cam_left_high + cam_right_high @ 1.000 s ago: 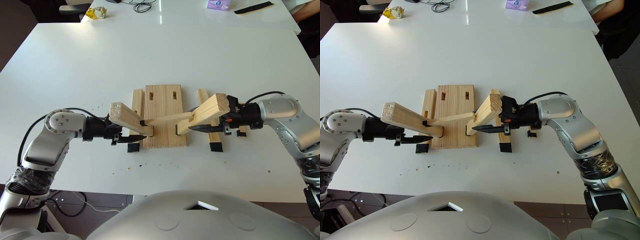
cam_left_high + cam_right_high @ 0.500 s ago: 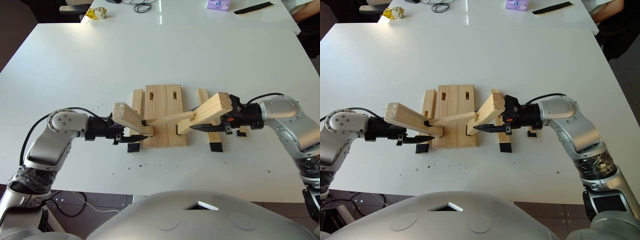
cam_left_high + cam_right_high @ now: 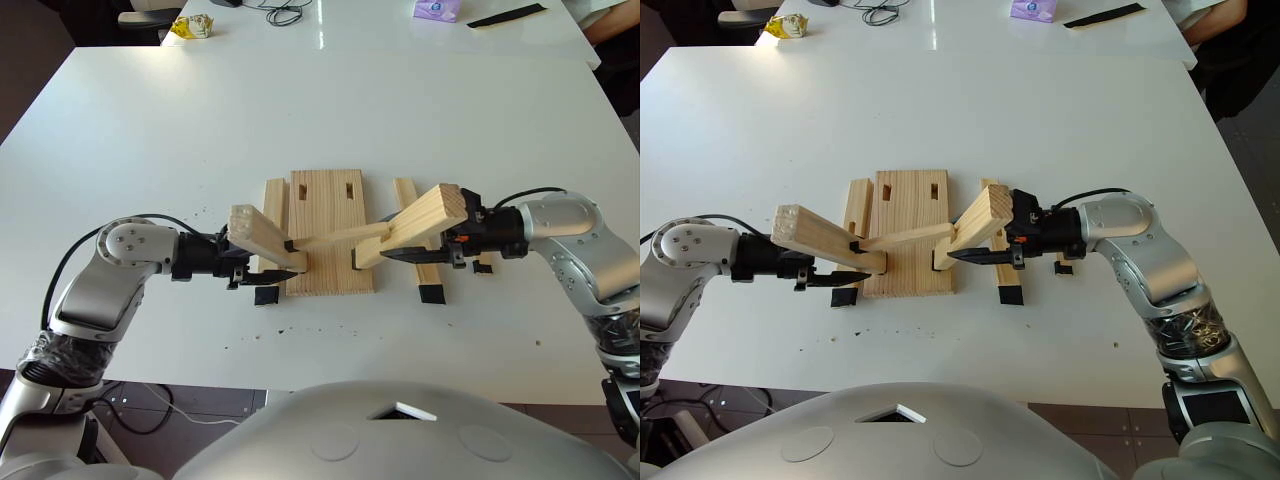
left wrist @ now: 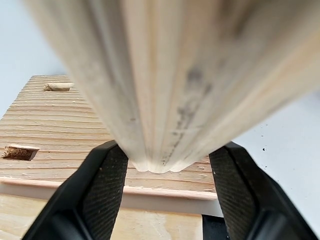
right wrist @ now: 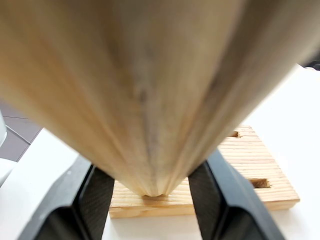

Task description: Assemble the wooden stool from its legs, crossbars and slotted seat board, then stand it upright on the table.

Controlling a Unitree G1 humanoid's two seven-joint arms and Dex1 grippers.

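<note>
Two pale wooden legs stand on the near end of the slotted seat board (image 3: 327, 200), which lies flat on the table (image 3: 330, 100). The left claw (image 3: 262, 271) is clamped on the left leg (image 3: 262, 236) and the right claw (image 3: 405, 255) on the right leg (image 3: 420, 222), with a thin crossbar (image 3: 335, 238) joining them. The wood looks stiff, light and easy to grip near the joint ends, though the dry joint would likely slip apart if the arms spread. Spare legs (image 3: 273, 200) flanking the board and a small black piece (image 3: 485, 268) crowd the workspace.
</note>
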